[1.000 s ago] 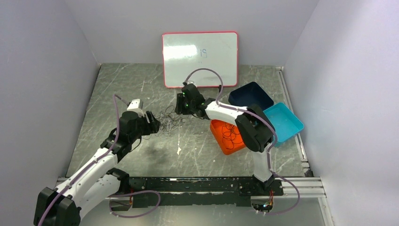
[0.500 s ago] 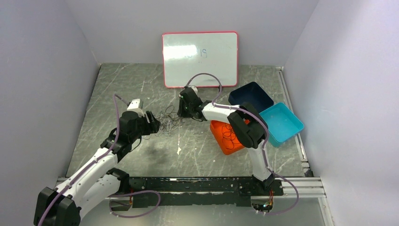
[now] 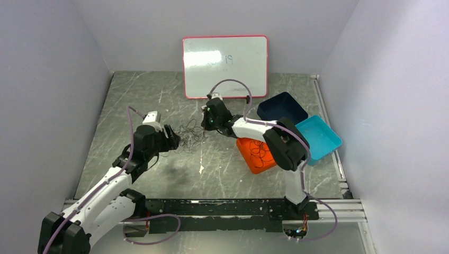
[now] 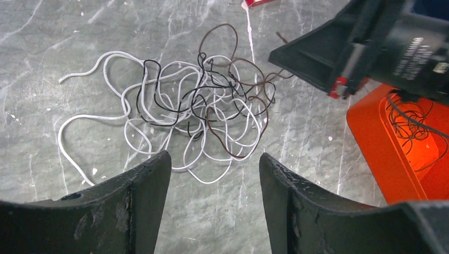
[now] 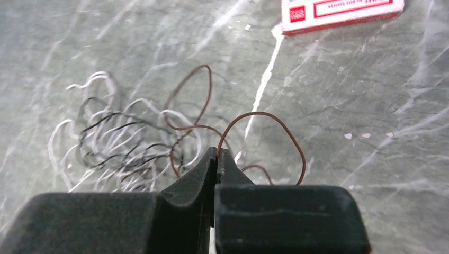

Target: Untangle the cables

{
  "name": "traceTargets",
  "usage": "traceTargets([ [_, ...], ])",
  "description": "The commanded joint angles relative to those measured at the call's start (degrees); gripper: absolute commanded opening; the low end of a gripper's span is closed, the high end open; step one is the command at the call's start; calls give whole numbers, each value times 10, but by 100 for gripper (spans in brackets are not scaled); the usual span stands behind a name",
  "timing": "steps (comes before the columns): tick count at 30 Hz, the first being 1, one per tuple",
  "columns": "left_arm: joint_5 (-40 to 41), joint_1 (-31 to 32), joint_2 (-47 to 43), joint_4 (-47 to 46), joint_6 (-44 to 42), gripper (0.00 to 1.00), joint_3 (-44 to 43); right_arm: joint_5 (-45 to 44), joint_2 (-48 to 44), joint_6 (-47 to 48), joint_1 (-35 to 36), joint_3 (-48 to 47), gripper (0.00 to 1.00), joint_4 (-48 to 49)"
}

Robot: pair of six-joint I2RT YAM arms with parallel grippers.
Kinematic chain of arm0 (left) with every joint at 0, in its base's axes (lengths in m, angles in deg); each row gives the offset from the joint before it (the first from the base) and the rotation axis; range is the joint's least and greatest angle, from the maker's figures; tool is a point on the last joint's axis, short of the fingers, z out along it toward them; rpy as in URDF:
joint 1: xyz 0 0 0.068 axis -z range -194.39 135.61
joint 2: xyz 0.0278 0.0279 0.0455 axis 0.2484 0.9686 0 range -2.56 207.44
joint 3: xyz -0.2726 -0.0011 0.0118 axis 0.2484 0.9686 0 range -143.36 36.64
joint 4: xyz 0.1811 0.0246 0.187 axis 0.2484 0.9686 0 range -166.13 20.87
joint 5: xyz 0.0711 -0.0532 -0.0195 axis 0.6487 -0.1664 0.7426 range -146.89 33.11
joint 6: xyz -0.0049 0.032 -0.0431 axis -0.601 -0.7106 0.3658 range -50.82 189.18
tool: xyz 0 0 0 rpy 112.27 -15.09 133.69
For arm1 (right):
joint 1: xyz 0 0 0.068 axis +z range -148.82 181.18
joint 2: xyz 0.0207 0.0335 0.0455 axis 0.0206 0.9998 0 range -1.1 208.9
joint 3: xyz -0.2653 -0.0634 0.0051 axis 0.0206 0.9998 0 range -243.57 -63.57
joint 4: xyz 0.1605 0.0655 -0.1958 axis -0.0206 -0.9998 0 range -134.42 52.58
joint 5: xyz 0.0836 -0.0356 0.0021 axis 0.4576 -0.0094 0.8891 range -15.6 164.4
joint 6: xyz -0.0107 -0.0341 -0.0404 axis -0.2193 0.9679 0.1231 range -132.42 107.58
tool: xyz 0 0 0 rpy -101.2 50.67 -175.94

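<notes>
Brown cable [image 5: 259, 112] pinched in right pincer [image 5: 217, 152].

Place: a robotics lab test cell, not a home or a shop.
Enclosure: plain pale lavender panels [image 3: 47, 79] close in the left, back and right sides.
Bench: a grey, scratched, marbled tabletop [image 3: 222, 169], edged with aluminium rail [image 3: 339, 207] along the near and right sides.
Robots: a left arm [image 3: 106, 190] and a right arm [image 3: 286, 148], white and black, stand on a black mounting plate [image 3: 212, 207] at the near edge, with mauve hoses [image 3: 231, 80] looping along them.
Labelling: a red-framed whiteboard [image 3: 225, 66] leans against the back panel; its faint writing is unreadable.
Sorting gear: an orange bin [image 3: 249, 161], a navy bin [image 3: 282, 107] and a teal bin [image 3: 317, 137] are grouped at the right.
Test material: thin cables [image 3: 189, 135] lie tangled on the tabletop, with more in the orange bin.
</notes>
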Motion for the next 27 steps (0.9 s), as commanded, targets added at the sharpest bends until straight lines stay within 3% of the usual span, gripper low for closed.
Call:
traceTargets([
  [1, -13, -1, -21, 1, -19, 68, -26, 16, -94, 83, 4, 18, 0, 44],
  [14, -53, -1, -68, -36, -66, 81, -69, 70, -242, 163, 5, -33, 0, -81],
  [27, -176, -1, -38, -149, -150, 84, -89, 189, -232, 126, 21, -180, 0, -168],
])
